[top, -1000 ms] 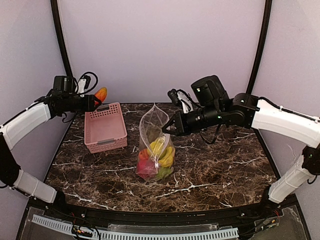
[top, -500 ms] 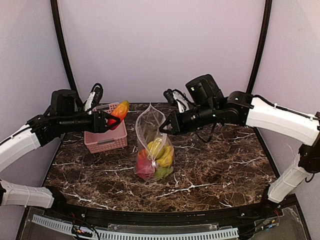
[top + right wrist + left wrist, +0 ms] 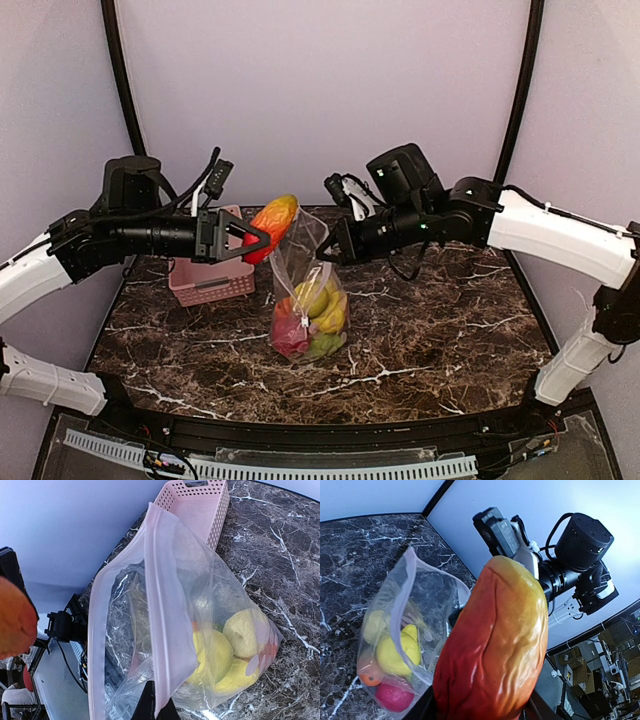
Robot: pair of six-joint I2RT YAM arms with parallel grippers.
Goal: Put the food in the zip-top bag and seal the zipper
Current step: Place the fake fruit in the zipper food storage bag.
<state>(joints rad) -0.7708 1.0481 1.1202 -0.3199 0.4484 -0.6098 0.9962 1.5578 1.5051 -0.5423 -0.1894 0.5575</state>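
Observation:
The zip-top bag [image 3: 312, 290] stands upright mid-table with its mouth open. Yellow, red and green food [image 3: 318, 303] lies in its bottom. My right gripper [image 3: 336, 252] is shut on the bag's right rim and holds it up. In the right wrist view its fingers [image 3: 156, 707] pinch the pink zipper strip [image 3: 167, 630]. My left gripper [image 3: 252, 241] is shut on a red-orange toy fruit [image 3: 271, 226], held in the air just left of the bag's mouth. That fruit [image 3: 495, 645] fills the left wrist view, with the bag [image 3: 405, 625] below and beyond it.
A pink slotted basket [image 3: 205, 282] sits at the back left, under my left arm. Dark marble tabletop [image 3: 430, 330] spreads around the bag. The grey back wall and two black uprights [image 3: 520, 90] close in the cell.
My left arm has swung right from beyond the basket, carrying the red-orange fruit to the bag's mouth. My right gripper has kept its hold on the rim and shifted slightly left.

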